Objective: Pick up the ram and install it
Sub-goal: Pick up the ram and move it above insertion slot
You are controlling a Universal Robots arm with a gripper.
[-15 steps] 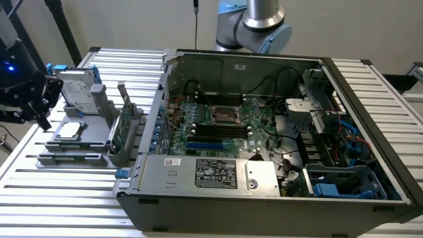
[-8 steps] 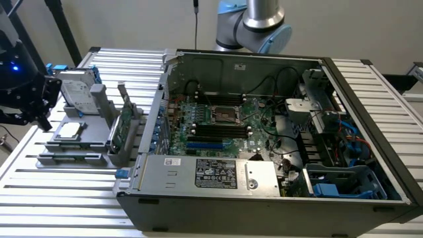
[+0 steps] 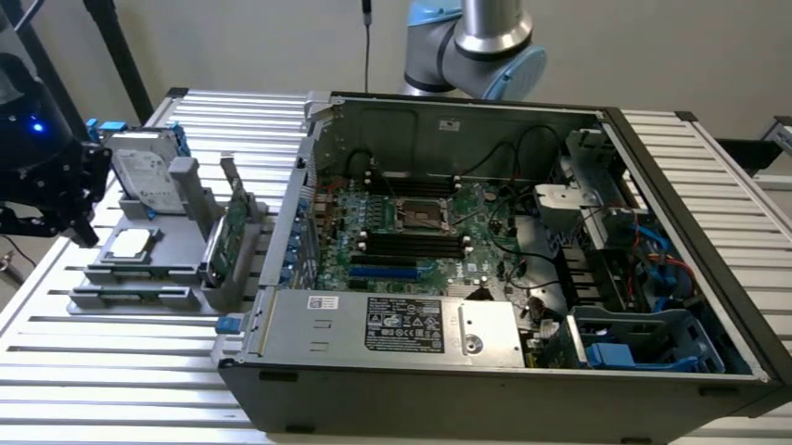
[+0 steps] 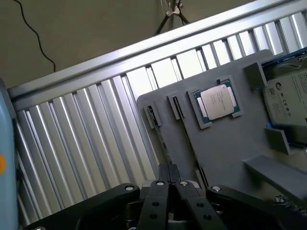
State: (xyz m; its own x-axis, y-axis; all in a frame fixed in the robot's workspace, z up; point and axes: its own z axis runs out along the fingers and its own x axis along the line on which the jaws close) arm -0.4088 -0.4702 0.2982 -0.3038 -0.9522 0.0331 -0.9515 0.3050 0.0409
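Over the gray tray [image 4: 225, 143] at the exterior view's left, the gripper [image 4: 168, 168] hung with fingers pressed together, empty. Just beyond its tips the ram [image 4: 163, 146] stood edge-on in a slot, a thin dark strip, its chips hidden. Bare slatted table [image 4: 86, 143] lay alongside the tray's edge.

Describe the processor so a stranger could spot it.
At the exterior view's left, beside the open case, stands a gray rack. The processor lies flat on it, a small silver-topped square, unlike the bigger hard drive leaning behind and the upright green card.
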